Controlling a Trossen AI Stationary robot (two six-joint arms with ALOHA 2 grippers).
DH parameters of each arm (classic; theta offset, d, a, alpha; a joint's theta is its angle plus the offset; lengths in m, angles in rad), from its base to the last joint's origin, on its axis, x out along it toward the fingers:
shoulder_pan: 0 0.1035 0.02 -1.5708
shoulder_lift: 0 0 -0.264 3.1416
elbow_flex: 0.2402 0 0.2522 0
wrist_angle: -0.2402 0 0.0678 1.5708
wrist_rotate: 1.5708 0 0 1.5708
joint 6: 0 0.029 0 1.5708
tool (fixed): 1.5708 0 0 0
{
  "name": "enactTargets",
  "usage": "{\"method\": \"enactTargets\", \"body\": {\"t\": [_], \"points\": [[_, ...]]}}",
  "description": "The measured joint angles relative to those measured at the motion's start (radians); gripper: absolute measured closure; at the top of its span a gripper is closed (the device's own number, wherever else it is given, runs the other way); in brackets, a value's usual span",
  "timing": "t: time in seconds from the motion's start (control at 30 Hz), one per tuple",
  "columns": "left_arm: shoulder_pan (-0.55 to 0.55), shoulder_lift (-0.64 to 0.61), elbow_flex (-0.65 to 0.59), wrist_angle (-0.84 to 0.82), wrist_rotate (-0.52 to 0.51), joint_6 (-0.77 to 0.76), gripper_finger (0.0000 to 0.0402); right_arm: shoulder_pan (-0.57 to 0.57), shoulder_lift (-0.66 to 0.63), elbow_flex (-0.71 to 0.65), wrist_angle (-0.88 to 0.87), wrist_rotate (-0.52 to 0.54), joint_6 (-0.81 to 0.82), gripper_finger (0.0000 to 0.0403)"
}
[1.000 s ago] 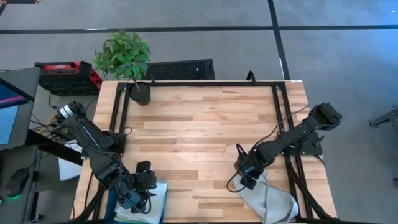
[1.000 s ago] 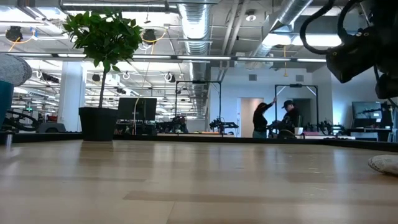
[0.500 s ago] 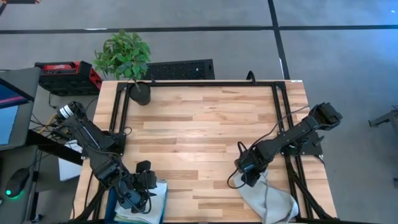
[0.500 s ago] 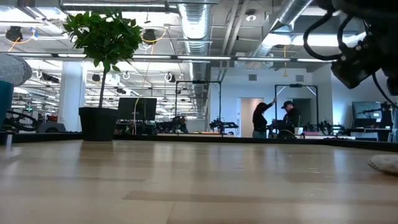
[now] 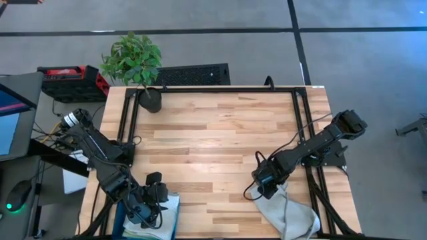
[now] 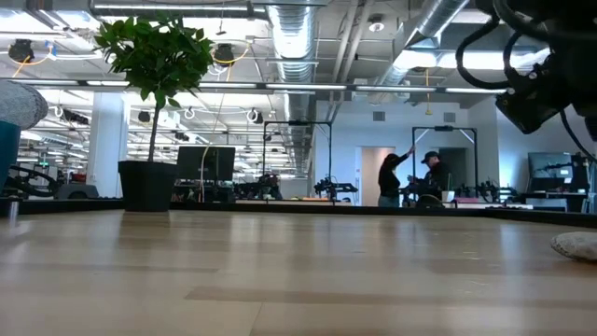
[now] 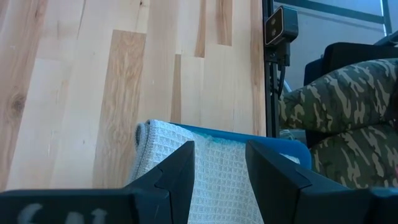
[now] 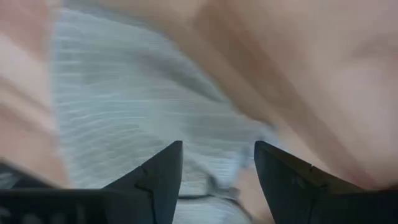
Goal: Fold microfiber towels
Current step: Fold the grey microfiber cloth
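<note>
A pale grey microfiber towel [image 5: 290, 213] lies crumpled on the table at the near right; its edge shows in the low view [image 6: 574, 245]. My right gripper [image 5: 267, 187] stands open just over the towel's far end [image 8: 124, 93], its fingers apart [image 8: 217, 180]. At the near left, a pale waffle-weave towel [image 7: 158, 140] lies on top of a blue bin [image 7: 273, 144] [image 5: 175, 223]. My left gripper [image 5: 157, 195] hangs open over it [image 7: 221, 168]. Whether either gripper touches cloth I cannot tell.
A potted plant [image 5: 137, 63] [image 6: 154, 103] stands at the far left corner. Black frame rails [image 5: 300, 127] run along the table's sides. A small camera [image 7: 280, 25] sits at the near edge, camouflage cloth [image 7: 336, 106] beyond it. People [image 6: 410, 177] stand far off in the room.
My right gripper has opened over the grey towel. The towel has stayed lying on the table.
</note>
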Motion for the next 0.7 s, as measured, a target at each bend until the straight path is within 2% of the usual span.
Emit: {"method": "enactTargets", "body": {"t": [0.1, 0.4, 0.57, 0.7], "points": [[0.0, 0.0, 0.0, 0.0, 0.0, 0.0, 0.0267, 0.0, 0.0, 0.0, -0.059, 0.004, 0.007, 0.0185], [0.0, 0.0, 0.0, 0.0, -0.02, 0.009, 0.0267, 0.001, 0.0, 0.0, 0.042, 0.004, -0.008, 0.0214], [0.0, 0.0, 0.0, 0.0, -0.022, 0.01, 0.0267, 0.001, 0.0, 0.0, 0.014, 0.006, -0.008, 0.0245], [0.0, 0.0, 0.0, 0.0, -0.022, 0.011, 0.0267, 0.001, 0.0, 0.0, 0.015, 0.033, -0.008, 0.0291]]}}
